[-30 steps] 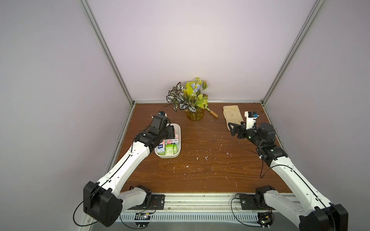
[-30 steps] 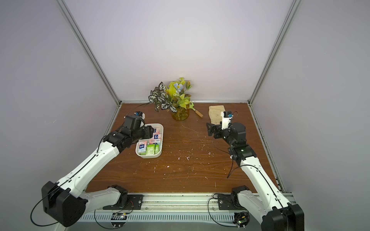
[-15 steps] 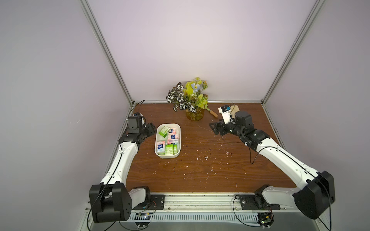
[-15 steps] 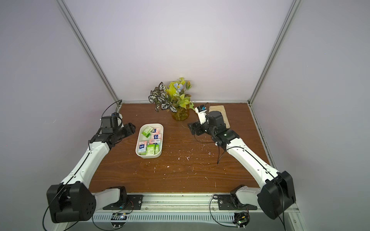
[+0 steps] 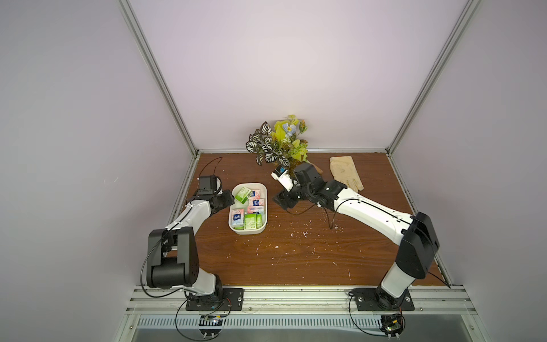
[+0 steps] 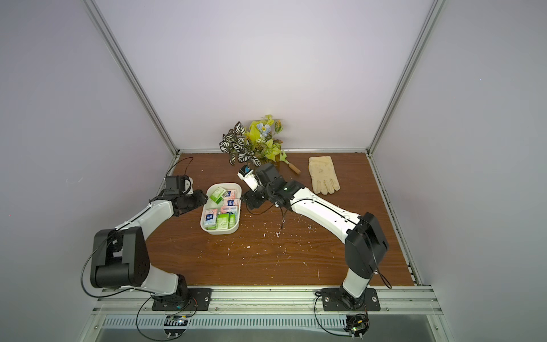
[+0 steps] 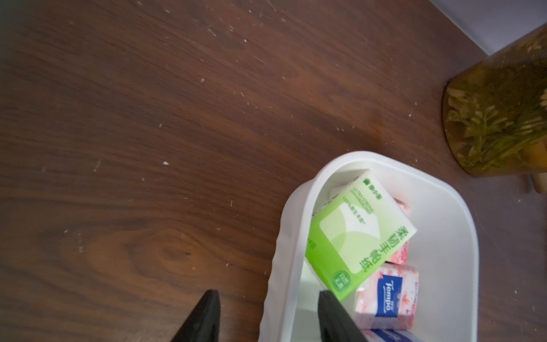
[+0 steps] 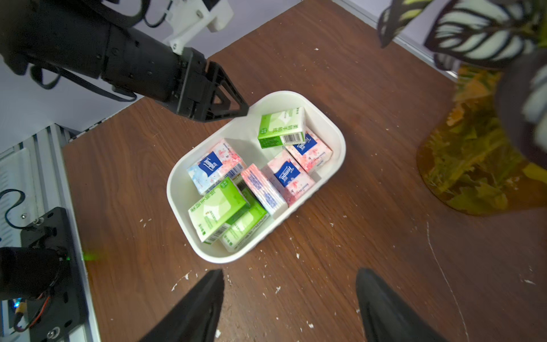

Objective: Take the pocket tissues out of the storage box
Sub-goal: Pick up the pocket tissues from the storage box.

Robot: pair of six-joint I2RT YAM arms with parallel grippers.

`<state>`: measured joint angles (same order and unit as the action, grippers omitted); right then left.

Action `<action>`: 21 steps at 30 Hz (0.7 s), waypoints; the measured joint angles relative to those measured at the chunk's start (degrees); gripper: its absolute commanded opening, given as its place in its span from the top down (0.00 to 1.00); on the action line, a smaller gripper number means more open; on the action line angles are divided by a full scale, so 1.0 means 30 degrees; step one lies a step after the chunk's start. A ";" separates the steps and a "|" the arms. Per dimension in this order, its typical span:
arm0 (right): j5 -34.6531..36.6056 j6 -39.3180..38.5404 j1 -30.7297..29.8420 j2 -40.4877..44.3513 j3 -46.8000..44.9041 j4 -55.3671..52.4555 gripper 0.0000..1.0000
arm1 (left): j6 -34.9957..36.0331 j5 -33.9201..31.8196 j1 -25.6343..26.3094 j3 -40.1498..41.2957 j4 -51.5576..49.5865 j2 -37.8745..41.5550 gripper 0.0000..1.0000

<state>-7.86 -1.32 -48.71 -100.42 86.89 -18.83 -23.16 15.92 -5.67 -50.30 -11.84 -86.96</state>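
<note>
Pocket tissues (image 8: pixel 281 127): all in the storage box (image 8: pixel 219 258), green and pink packets jumbled. One green packet is propped on the pink ones at the end nearest the left tool (image 7: pixel 267 296).

Left tool: part-open, holding nothing, jaws astride the box wall, one finger inside and one outside.

Right tool (image 8: pixel 288 271): wide open, empty, over bare bench (image 8: pixel 370 88) just short of the box.

Amber plant pot (image 8: pixel 473 165) beside the right tool; glove (image 5: pixel 344 176) behind it.
</note>
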 measured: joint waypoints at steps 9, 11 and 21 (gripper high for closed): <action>-0.0182 -0.2047 -0.1566 -0.5901 0.6382 -0.2922 0.35 | 0.0423 0.1399 -0.0007 -0.0015 0.0612 -0.1326 0.77; -0.0131 -0.2412 -0.1763 -0.6972 0.7497 -0.3548 0.38 | 0.0517 0.1617 0.0000 -0.0015 0.0714 -0.1362 0.78; 0.0372 -0.4517 -0.1938 -1.1125 1.2852 -0.6849 0.43 | 0.0772 0.2441 -0.0029 -0.0036 0.1064 -0.1916 0.82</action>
<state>-6.74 -14.87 -54.52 -133.80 125.45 -39.38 -20.84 23.24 -5.76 -50.41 -8.64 -92.71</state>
